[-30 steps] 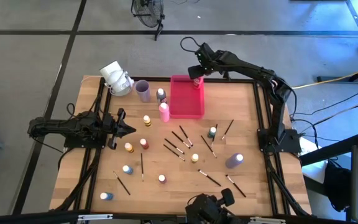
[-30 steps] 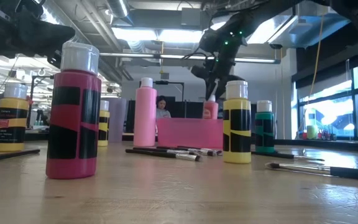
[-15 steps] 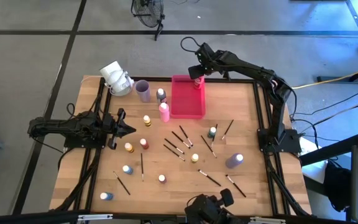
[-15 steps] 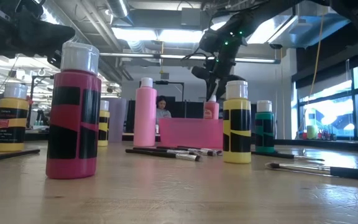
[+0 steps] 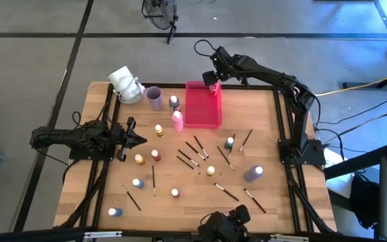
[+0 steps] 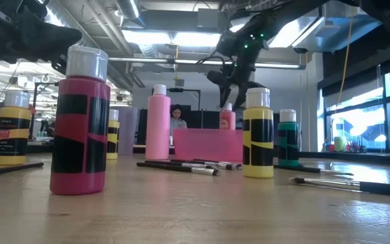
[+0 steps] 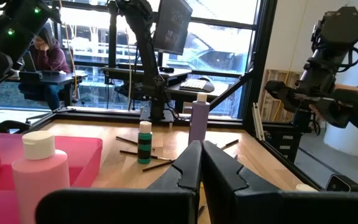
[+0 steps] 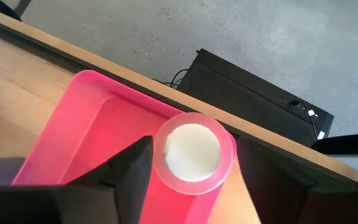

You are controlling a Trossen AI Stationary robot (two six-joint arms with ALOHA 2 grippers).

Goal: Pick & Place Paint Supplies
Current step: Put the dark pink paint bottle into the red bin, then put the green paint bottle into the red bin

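A red paint bottle with a white cap [image 8: 193,149] stands upright at the far right corner of the pink tray [image 5: 201,115], between the fingers of my right gripper [image 5: 212,81], which comes down from above. In the low view the bottle [image 6: 227,116] rises behind the tray wall [image 6: 205,146], which hides its base. Several other bottles, such as the tall pink one [image 5: 177,121] and the purple one [image 5: 252,174], stand on their bases on the table. Dark brushes [image 5: 193,154] lie flat mid-table. My left gripper [image 5: 140,140] is shut and waits above the table's left side. My right gripper is opening around the red bottle at its shoulder just below the white cap [image 8: 166,171], its two fingers [image 8: 132,165] apart, one on each side. The fingers come from above, pointing down. The bottle stays upright inside the tray's far right corner; the tray wall hides its base.
A lilac cup [image 5: 154,97] and a white object [image 5: 125,84] sit at the far left. A dark-labelled bottle [image 5: 174,101] stands by the tray's left wall. Bottles and brushes are scattered over the middle and near parts of the table. People sit in the room behind [image 7: 48,56].
In the low view the red bottle between the fingers of my right gripper has shifted slightly sideways over the tray's far right corner. My left arm has kept still.
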